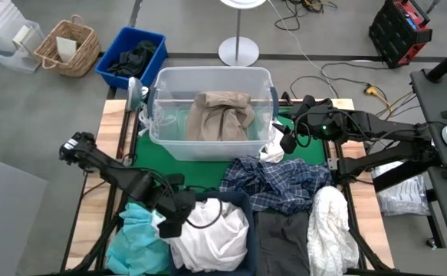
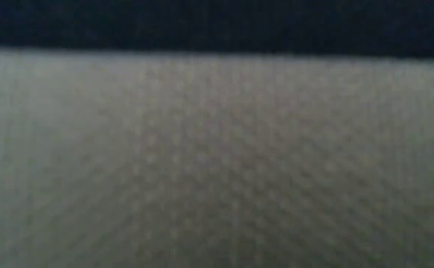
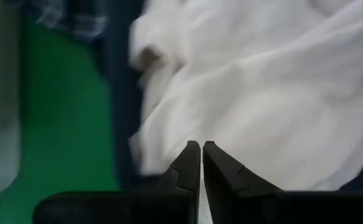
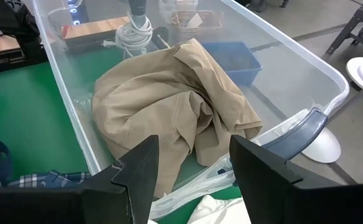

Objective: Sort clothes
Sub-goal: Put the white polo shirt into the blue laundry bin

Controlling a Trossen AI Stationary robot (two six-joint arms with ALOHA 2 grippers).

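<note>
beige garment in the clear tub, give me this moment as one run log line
crumpled beige fabric garment: lying in clear plastic tub | right pincer: open, empty, at tub's right end | left pincer: shut, over white fabric garment

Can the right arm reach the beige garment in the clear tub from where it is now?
Probably yes. The right gripper is open at the clear tub's rim, and the beige garment lies uncovered just ahead, with nothing between them.

Beige garment [image 1: 221,115] lies crumpled; plaid shirt [image 1: 278,182], 2 white ones [image 1: 211,234] [image 1: 330,226], teal [image 1: 137,238] and dark grey [image 1: 283,244] lie heaped.
</note>
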